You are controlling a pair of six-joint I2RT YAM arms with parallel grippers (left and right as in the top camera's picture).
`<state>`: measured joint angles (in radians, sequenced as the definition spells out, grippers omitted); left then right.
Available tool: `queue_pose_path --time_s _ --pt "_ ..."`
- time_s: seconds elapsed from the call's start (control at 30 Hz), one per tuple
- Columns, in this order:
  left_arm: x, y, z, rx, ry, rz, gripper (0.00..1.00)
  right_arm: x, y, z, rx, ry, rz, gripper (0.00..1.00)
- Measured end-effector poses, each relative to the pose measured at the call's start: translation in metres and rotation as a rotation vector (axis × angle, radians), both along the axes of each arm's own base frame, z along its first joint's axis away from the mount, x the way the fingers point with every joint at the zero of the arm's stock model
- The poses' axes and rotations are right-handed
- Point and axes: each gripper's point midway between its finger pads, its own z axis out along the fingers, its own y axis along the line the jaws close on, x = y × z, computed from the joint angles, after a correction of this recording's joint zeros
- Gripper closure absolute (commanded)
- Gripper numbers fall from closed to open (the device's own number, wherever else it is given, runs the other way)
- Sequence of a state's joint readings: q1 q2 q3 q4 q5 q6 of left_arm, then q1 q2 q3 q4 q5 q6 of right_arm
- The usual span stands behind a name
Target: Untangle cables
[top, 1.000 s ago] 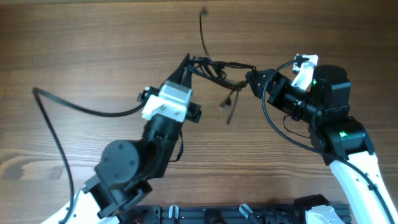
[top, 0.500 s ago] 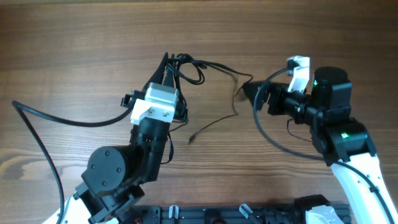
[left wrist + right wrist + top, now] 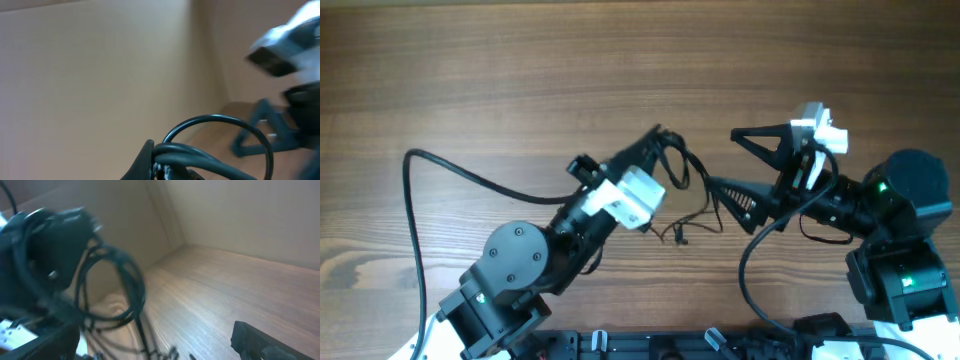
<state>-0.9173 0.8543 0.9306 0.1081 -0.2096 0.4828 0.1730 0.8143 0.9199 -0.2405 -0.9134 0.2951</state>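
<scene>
While the left gripper (image 3: 658, 136) is pinched shut on the cables (image 3: 682, 165), the right gripper (image 3: 722, 158) stands with its jaws spread as wide as they go and nothing between them. The wires bunch right at the closed tips and spill just beyond them, toward the open jaws. A couple of overlapping loops hang beside the pinch, and thinner strands hang down from it above the table (image 3: 470, 60), ending in small plug ends (image 3: 676, 235) that lie outside the right gripper's gap, near its lower finger.

From the left wrist, several strands run side by side along one fingertip (image 3: 146, 155), with a single loop (image 3: 220, 120) arching up and away from it. From the right wrist (blurred, so detail is poor), the loops (image 3: 125, 280) dangle off the left gripper (image 3: 50, 245), ahead of the open jaws and not yet inside them.

As for progress, I judge the job partly done at best. Some strand ends hang free of the bunch, but the loops at the pinch look crossed over one another, and no wire lies alone. What seems left is for the open jaws to close on one strand near the bunch and draw it clear.
</scene>
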Motion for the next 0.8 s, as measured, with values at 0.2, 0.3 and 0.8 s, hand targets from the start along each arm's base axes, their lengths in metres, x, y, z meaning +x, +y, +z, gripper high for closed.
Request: queue_pose_path --time_s 0.2,0.3,0.8 --pt "-0.022 -0.02 -0.001 0.049 -0.052 -0.266 0.96 0.002 -0.001 0.008 0.024 -0.01 -0.013 0.0" --pt "-0.031 -0.023 0.001 0.062 -0.082 -0.363 0.96 -0.013 0.007 0.009 -0.01 -0.1 0.091 0.0" --pt "-0.041 -0.051 -0.009 0.014 0.002 -0.571 0.96 -0.027 0.012 0.015 -0.138 -0.473 0.195 0.96"
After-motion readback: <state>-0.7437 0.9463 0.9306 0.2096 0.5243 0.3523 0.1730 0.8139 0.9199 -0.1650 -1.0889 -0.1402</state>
